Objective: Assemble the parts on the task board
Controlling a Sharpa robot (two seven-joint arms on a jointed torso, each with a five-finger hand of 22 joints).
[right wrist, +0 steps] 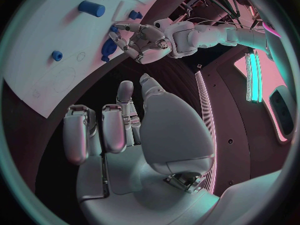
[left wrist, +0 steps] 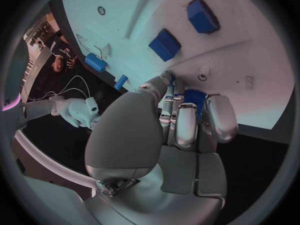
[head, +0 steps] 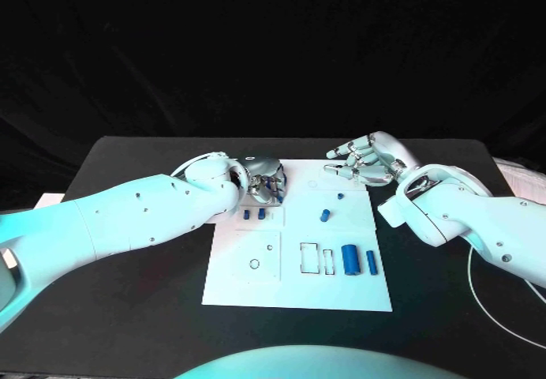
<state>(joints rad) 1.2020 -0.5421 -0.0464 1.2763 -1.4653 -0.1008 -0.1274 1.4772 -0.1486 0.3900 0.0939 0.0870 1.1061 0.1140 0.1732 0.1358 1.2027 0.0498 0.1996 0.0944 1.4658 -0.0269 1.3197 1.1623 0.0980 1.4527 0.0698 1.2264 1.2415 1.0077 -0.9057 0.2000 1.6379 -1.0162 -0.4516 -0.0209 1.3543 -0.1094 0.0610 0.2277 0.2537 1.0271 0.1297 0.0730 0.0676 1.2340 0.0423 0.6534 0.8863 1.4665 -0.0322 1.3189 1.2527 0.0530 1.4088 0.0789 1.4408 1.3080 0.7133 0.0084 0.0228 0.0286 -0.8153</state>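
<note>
Now, by label:

Left hand [head: 259,180]: over the far left part of the task board [head: 298,292], fingers curled down; the left wrist view shows the fingers [left wrist: 185,127] closed around a ribbed blue part [left wrist: 195,101], held above the board surface.

Right hand [head: 370,159]: at the board's far right corner, partly over the black table [head: 125,316]; fingers apart and only lightly bent, nothing in them. The right wrist view shows the same from behind, palm [right wrist: 134,135] bare.

Head view alone: the full layout. Two small blue blocks [head: 255,214] sit just near of the left hand, a small blue peg [head: 327,214] lies near the board's middle, a tiny blue piece [head: 342,196] beyond it, and a larger blue cylinder [head: 350,260] with a slim blue bar [head: 372,262] lie beside outlined slots on the near right.

Left wrist view alone: the held part between the fingers, hidden under the hand in the head view.

Right wrist view alone: the left hand seen from across the board, blue showing under its fingers.
</note>
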